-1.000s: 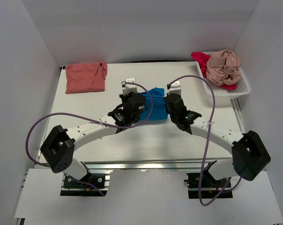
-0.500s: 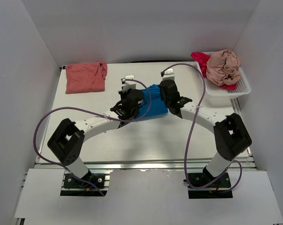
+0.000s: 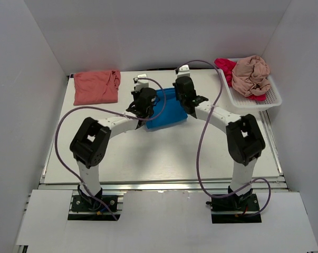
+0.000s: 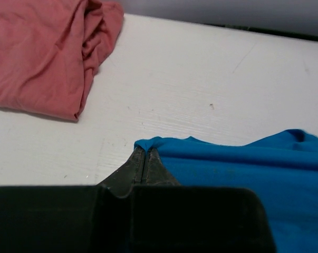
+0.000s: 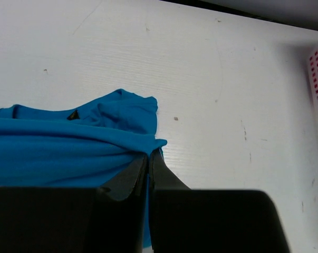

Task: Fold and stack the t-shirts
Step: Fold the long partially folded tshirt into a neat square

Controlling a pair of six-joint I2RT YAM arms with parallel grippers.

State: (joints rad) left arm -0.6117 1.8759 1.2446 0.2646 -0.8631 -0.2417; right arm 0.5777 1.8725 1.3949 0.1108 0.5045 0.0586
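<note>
Both jaws clamp shut on the bright blue cotton t-shirt [image 3: 166, 109], its long axis stretched between them.

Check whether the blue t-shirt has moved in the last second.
Yes. The blue t-shirt, held by the left gripper and right gripper, has slid toward the far edge, nearer the level of the unmoved salmon t-shirt.
</note>
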